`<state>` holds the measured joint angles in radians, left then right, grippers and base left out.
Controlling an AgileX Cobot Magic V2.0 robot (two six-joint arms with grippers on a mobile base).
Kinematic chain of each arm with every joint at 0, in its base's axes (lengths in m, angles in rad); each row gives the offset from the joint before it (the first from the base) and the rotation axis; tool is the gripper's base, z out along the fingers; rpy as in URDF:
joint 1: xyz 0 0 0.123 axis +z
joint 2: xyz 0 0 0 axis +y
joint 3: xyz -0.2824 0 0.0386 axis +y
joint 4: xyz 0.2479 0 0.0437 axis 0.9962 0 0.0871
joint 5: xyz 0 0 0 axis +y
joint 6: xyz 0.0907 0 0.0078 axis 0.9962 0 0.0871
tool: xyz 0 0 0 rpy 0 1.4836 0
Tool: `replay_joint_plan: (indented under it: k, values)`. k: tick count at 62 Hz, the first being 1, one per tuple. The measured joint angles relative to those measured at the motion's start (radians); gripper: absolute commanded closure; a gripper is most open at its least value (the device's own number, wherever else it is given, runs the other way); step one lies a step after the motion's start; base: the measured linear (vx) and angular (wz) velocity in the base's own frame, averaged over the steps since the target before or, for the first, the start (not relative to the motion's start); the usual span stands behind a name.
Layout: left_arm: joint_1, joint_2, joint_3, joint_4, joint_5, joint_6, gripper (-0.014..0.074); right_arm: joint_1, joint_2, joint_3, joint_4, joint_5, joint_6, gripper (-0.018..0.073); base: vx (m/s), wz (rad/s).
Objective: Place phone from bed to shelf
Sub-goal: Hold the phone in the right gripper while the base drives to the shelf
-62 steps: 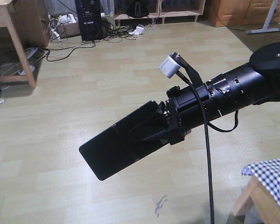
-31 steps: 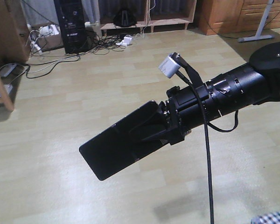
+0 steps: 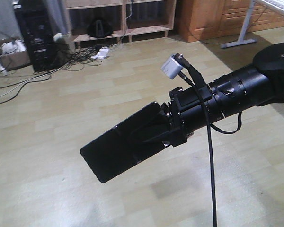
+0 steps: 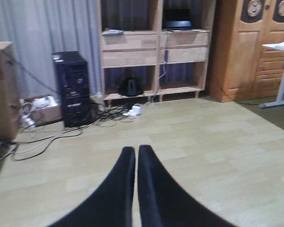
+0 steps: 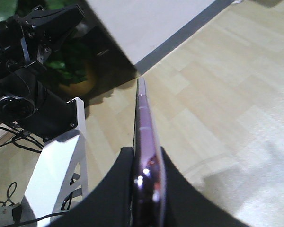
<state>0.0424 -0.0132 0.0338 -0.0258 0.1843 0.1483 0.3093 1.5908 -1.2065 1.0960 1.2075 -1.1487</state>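
The phone [image 3: 109, 158] is clamped in the right gripper [image 3: 142, 134]; the left gripper [image 4: 136, 152] is clenched empty, with the shelf [image 4: 132, 51] seen at 12 o'clock.

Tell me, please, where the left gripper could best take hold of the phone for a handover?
Probably its free end: the phone juts out beyond the right gripper, which clamps the other end. Approach along its long axis from that free end, one finger on each broad face; the thin edges offer little purchase.
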Motion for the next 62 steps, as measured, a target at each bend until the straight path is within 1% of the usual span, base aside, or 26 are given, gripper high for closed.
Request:
replay_joint_plan:
  k: [62]
  values:
    - [0.000,0.000,0.000,0.000,0.000,0.000,0.0595,0.000,0.000,0.000,0.000,-0.002,0.000,0.0561,0.51,-0.23]
